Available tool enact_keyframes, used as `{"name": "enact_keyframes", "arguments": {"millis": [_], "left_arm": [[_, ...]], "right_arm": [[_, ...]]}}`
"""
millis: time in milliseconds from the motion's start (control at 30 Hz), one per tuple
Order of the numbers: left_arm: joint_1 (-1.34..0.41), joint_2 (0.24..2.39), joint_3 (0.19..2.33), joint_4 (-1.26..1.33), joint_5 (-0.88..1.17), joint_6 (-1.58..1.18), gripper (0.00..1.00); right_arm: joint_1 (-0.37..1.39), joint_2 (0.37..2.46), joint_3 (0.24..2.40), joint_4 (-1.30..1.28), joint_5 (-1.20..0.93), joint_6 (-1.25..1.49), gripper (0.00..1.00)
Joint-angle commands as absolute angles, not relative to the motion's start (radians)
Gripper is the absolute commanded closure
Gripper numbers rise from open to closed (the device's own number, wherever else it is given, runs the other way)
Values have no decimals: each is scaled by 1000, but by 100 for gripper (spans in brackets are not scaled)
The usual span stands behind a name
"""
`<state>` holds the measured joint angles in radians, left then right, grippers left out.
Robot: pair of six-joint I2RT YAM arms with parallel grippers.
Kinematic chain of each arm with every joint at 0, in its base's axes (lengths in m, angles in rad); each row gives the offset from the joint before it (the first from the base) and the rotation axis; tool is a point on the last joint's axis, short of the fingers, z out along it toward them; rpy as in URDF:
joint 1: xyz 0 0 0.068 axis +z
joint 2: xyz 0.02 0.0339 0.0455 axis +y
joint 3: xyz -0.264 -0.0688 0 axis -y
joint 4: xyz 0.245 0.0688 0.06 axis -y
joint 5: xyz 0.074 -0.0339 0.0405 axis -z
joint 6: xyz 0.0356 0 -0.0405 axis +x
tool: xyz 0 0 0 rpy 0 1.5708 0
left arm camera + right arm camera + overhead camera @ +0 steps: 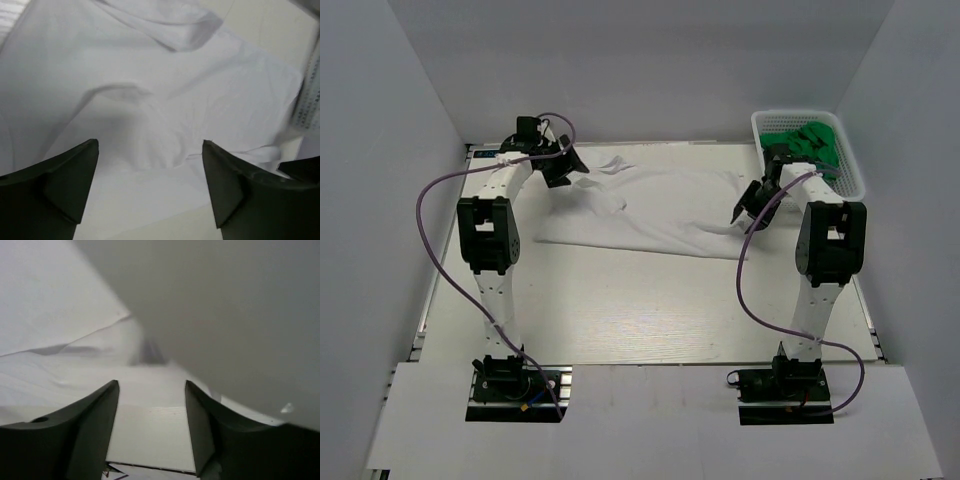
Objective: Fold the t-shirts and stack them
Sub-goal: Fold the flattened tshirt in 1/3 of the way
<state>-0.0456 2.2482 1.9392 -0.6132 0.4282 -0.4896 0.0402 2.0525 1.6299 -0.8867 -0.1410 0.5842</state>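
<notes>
A white t-shirt (660, 210) lies spread and partly rumpled across the far middle of the table. My left gripper (565, 165) hovers open over its far left part. In the left wrist view the gripper (150, 145) is open and empty, with the white shirt (165, 90) below it. My right gripper (750, 205) is open at the shirt's right edge. In the right wrist view the gripper (151, 384) is empty, with white cloth under it and to the left. Green t-shirts (810, 140) lie bunched in the basket.
A white mesh basket (855, 172) stands at the far right corner, just behind my right arm. Grey walls enclose the table on the left, back and right. Purple cables loop from both arms. The bare table (640, 310) lies in front of the shirt.
</notes>
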Motion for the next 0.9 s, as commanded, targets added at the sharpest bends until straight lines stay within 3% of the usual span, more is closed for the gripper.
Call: {"name": "enact_keyframes", "arguments": {"millis": [0,233,333,433,533,867], "left_arm": [[-41,2244,2048,-594,423,-485,0],[-41,2209,2093,-650,390,-476,0],[-64,2125,1990,-650,390,-465,0],[-74,2047,1827,-582,441,-476,0],[-74,2010,1672,-543,453,-503,0],[-74,2011,1502,-486,434,-546,0]], "right_arm": [[44,2033,1686,-856,-103,604,36],[57,1910,1634,-790,-91,594,27],[81,1826,1559,-738,-77,603,23],[103,1763,1467,-649,-89,578,10],[124,1782,1468,-634,-156,561,10],[166,1882,1395,-388,-227,575,10]]}}
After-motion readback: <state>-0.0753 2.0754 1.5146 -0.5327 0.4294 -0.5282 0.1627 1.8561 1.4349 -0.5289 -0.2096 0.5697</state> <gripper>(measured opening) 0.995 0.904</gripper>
